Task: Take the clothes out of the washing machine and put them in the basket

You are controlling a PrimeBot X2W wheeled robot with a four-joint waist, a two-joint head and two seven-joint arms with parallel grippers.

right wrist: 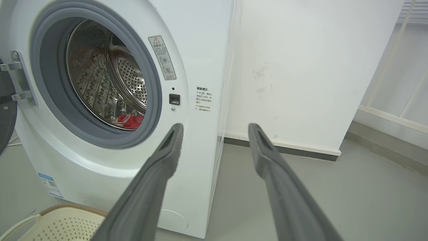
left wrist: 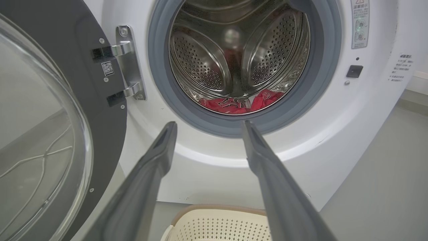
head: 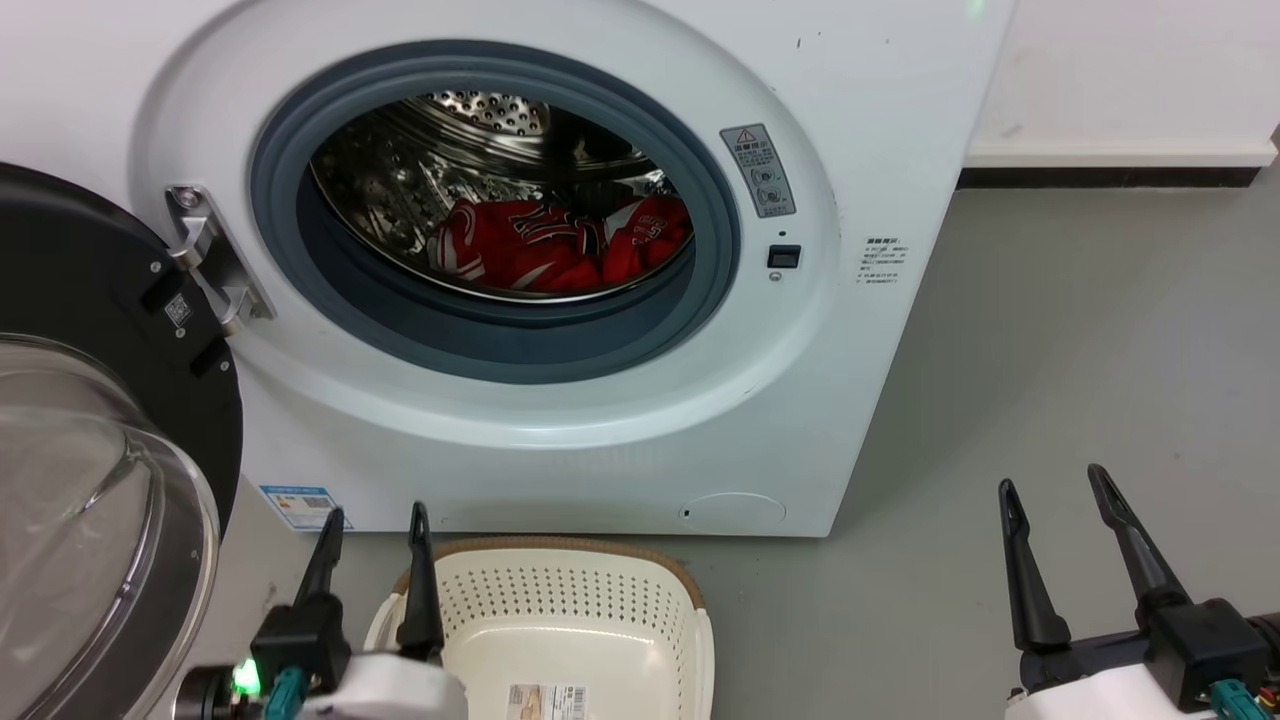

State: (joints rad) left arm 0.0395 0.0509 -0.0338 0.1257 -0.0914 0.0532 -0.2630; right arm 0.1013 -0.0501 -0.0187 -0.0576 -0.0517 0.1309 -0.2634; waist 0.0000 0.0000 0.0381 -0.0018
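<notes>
- left gripper [head: 377,512]: nearest the head camera. Fingers spread, nothing between them. It shows by the far-left corner of the basket in the head view, and its wrist view looks straight into the porthole, so I'd judge this is the arm lined up to reach in.
- right gripper [head: 1050,480]: also spread and empty. It sits over bare floor [head: 1050,350], well right of the opening and out of the reach path.
- basket [head: 560,548]: on the floor just in front of the washing machine [head: 880,100], below the porthole. No clothes in the part that shows. The spot makes sense: a short carry from drum to basket.
- door [head: 110,290]: swung wide to the left, glass bowl facing the robot. It clears the opening but crowds the left arm's side.
- clothes [head: 560,250]: red bundle lying low in the drum [head: 480,110], behind the lip of the grey gasket [head: 500,340]. Looks like the task is at its start.
</notes>
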